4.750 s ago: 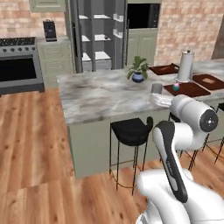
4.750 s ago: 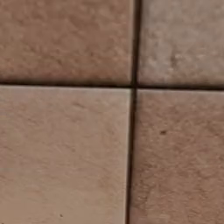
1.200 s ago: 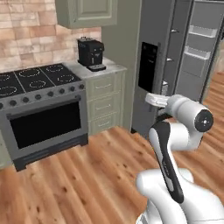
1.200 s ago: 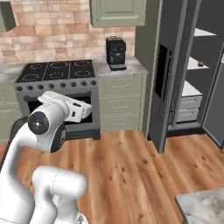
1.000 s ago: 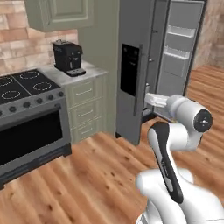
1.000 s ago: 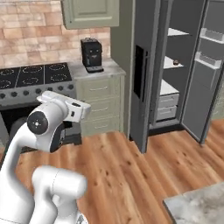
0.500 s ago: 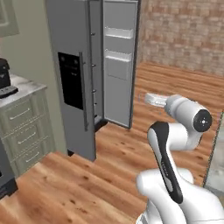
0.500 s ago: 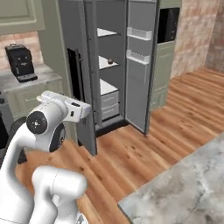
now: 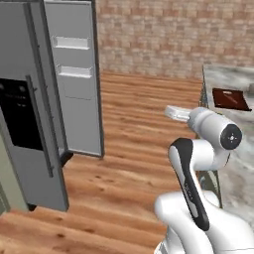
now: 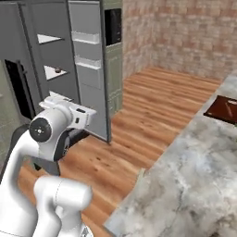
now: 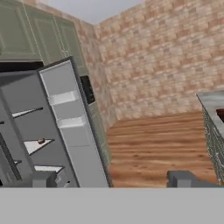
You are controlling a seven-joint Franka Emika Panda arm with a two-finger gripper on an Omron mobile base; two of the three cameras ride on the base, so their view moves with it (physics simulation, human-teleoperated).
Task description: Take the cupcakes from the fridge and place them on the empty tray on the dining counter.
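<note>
Grey fridge (image 10: 60,69) open at upper left, a cupcake tiny on a white shelf. Gripper (image 11: 116,178) spread wide, empty, well apart. Next: approach and reach in.

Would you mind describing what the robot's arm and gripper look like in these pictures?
The arm is glossy white with rounded, tube-like links, a black band along one link and dark grey discs capping the joints. The gripper ends in two small dark grey, blocky finger tips. No cables are visible.
</note>
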